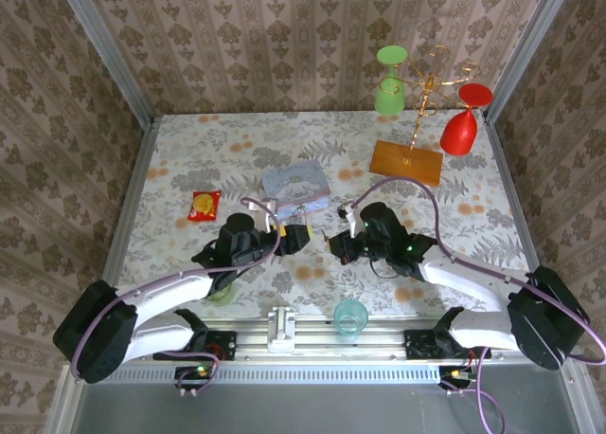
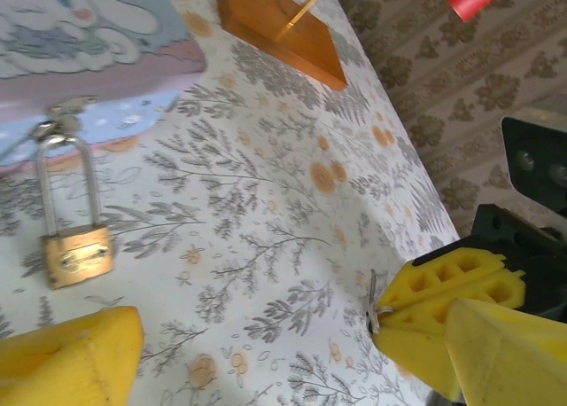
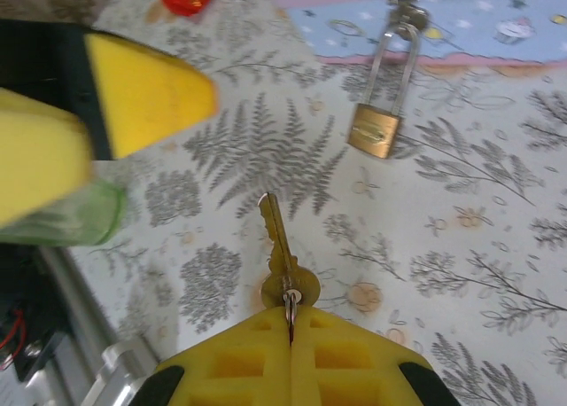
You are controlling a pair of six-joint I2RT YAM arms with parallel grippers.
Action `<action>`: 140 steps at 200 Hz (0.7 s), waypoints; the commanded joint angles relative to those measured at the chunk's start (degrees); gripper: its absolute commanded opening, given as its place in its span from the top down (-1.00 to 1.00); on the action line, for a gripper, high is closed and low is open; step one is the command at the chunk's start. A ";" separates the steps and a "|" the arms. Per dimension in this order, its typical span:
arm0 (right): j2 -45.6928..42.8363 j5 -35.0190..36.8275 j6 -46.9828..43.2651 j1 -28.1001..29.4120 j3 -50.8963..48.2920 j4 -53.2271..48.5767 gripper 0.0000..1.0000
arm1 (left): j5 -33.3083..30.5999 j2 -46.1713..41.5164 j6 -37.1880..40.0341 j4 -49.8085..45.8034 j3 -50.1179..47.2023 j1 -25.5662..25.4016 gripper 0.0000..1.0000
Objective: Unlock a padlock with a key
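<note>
The brass padlock (image 2: pixel 78 257) lies on the table, its long silvery shackle reaching up to the clasp of the blue tin (image 2: pixel 89 34). The right wrist view has the padlock (image 3: pixel 376 130) ahead and to the right. My right gripper (image 3: pixel 291 322) is shut on the ring at the head of the brownish key (image 3: pixel 279 242), whose blade points forward above the table, short of the padlock. In the left wrist view the key (image 2: pixel 372 304) is a sliver at the right gripper's yellow tips. My left gripper (image 2: pixel 292 362) is open and holds nothing, with the padlock ahead on its left. From above, the left gripper (image 1: pixel 295 235) and right gripper (image 1: pixel 337 244) face each other below the tin.
The blue tin (image 1: pixel 295 188) sits mid-table. A gold glass rack on a wooden base (image 1: pixel 407 161) holds a green and a red glass at the back right. A red snack packet (image 1: pixel 204 205) lies left. A teal cup (image 1: pixel 350 316) and a green cup (image 1: pixel 220 290) stand near the front rail.
</note>
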 commanded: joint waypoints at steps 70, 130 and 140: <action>-1.71 -5.66 -2.38 -0.13 0.36 -0.19 1.00 | 6.40 4.36 1.17 -1.11 6.36 -1.73 -0.30; -0.88 -4.92 -2.08 0.00 1.08 0.28 1.00 | 9.14 8.71 1.82 -4.21 9.92 -3.03 0.17; -0.71 -4.65 -2.08 0.01 1.10 0.37 1.00 | 9.21 9.27 1.81 -4.76 10.18 -3.13 0.22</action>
